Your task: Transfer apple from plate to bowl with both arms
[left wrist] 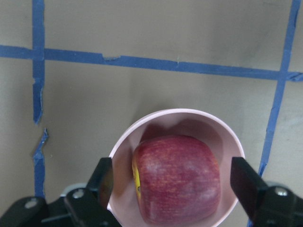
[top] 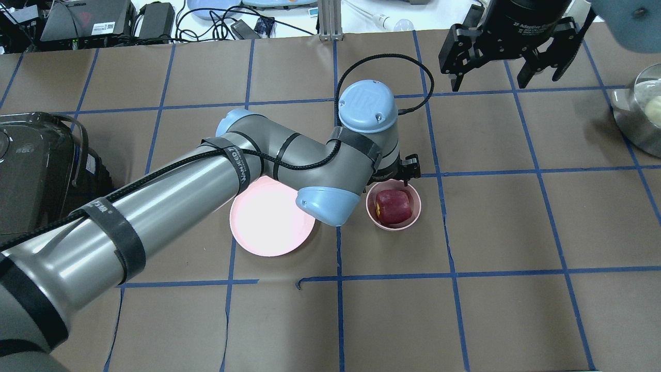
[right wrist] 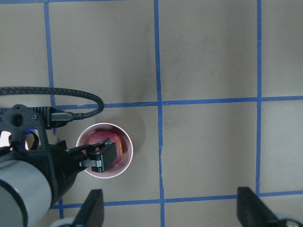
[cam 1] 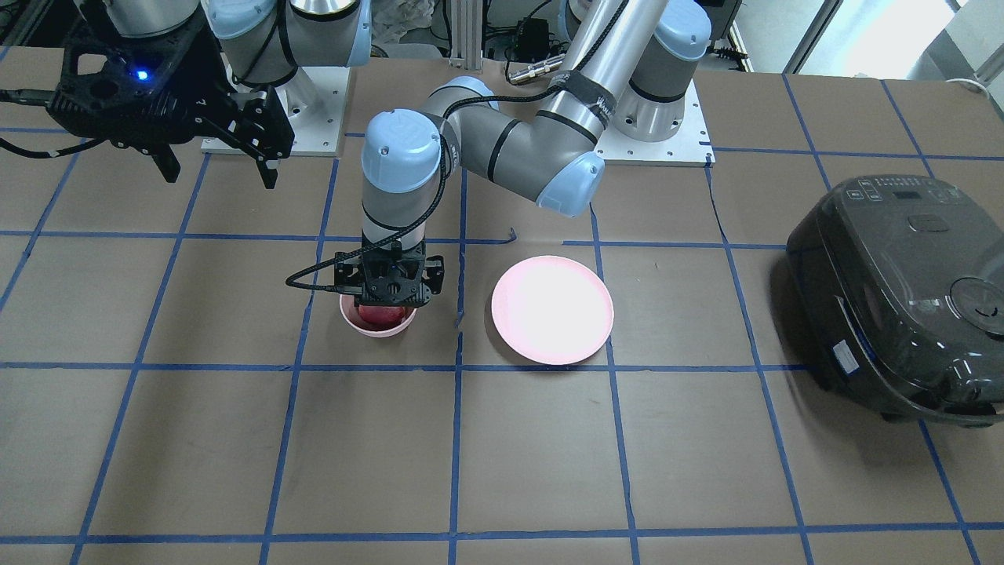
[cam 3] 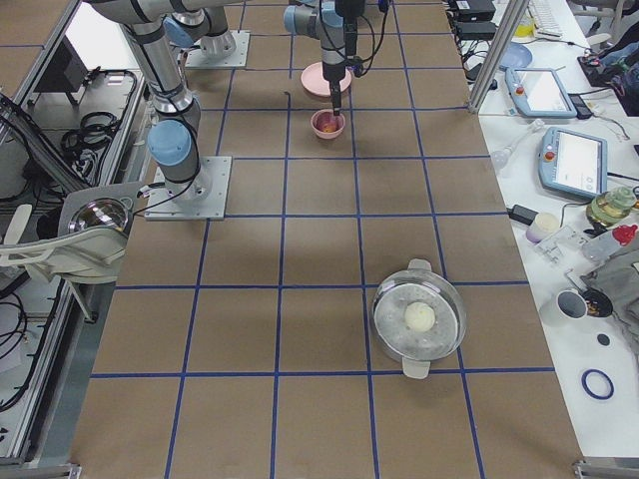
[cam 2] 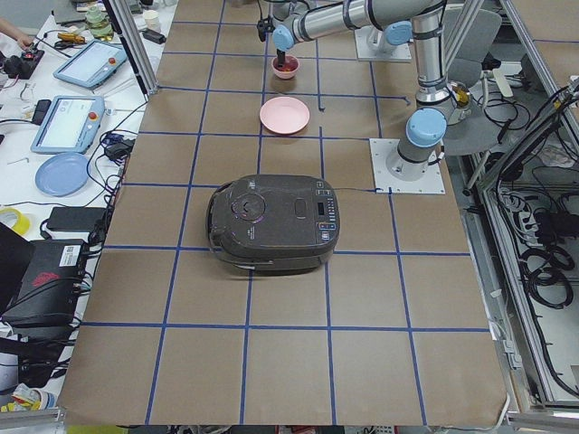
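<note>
The dark red apple [top: 393,205] lies in the small pink bowl [top: 416,213]. In the left wrist view the apple [left wrist: 177,177] fills most of the bowl [left wrist: 189,116]. My left gripper [left wrist: 176,182] hangs straight over the bowl, open, with its fingers [left wrist: 106,177] spread wider than the apple and not touching it. In the front view the left gripper [cam 1: 386,306] sits just above the bowl [cam 1: 376,329]. The pink plate [top: 268,222] beside the bowl has nothing on it. My right gripper [top: 503,77] is open and empty, high above the table and away from the bowl.
A black rice cooker [cam 1: 902,298] stands at the table end on my left side. A metal pot [top: 640,113] with a pale ball in it stands at my far right. Blue tape lines grid the brown table.
</note>
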